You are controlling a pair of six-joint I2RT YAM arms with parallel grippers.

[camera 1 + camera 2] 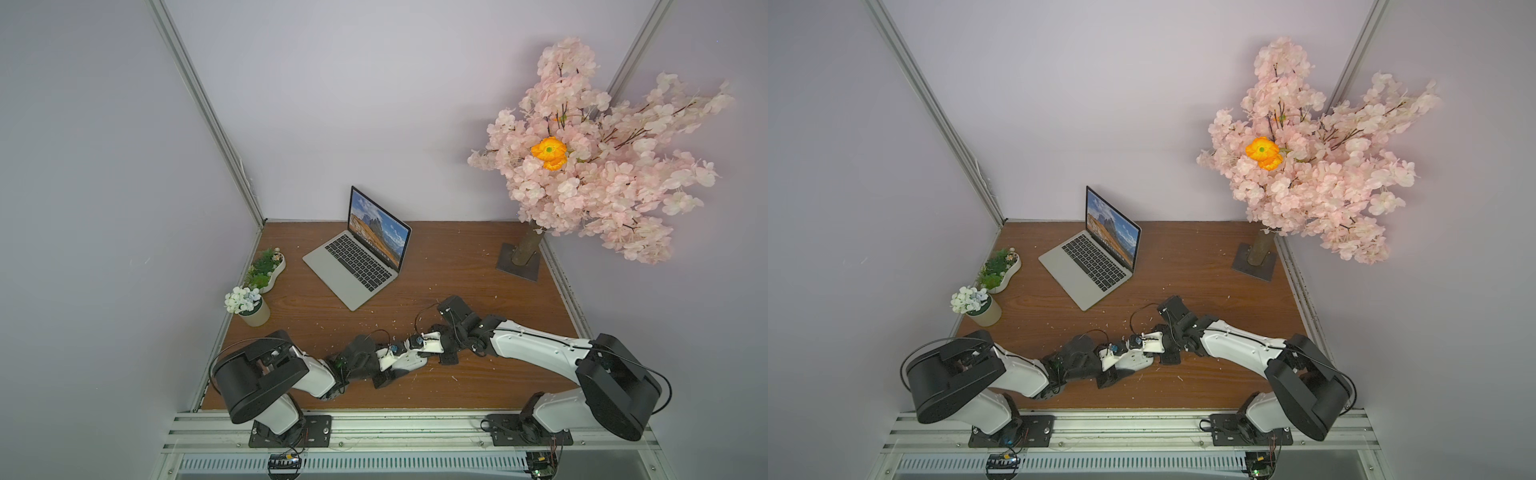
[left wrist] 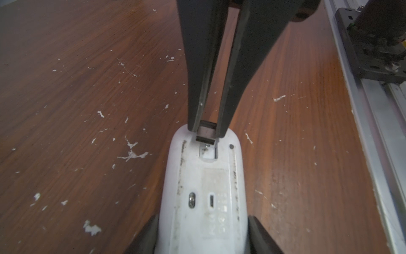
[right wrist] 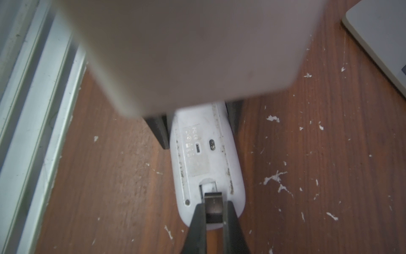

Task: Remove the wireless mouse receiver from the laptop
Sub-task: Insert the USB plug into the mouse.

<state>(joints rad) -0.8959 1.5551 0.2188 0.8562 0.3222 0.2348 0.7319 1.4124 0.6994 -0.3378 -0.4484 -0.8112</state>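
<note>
wireless mouse receiver (image 3: 213, 199): one; a tiny dark stub with a grey, metal-looking body and a black end, far smaller than the mouse (image 3: 206, 165). It sits at the near middle of the table (image 1: 436, 270), at the mouth of the recess in the mouse's underside, well apart from the laptop (image 1: 353, 266).
right gripper (image 3: 214, 209): pinched in on the wireless mouse receiver, a finger on each side.
left gripper (image 2: 202, 217): clamped on the mouse, a finger on each long flank.
mouse: one; oval, scuffed white underside up.
table: brown wood grain, flecked with white scraps.
laptop: one; silver-grey, black keys, open, mountain wallpaper lit, on the far left part.
potted plants: two, at the left edge: a white-flowered pot (image 1: 249, 305) and, beyond it, a green planter (image 1: 266, 266).
blossom tree (image 1: 590, 158): one; pink, far right corner.
</note>
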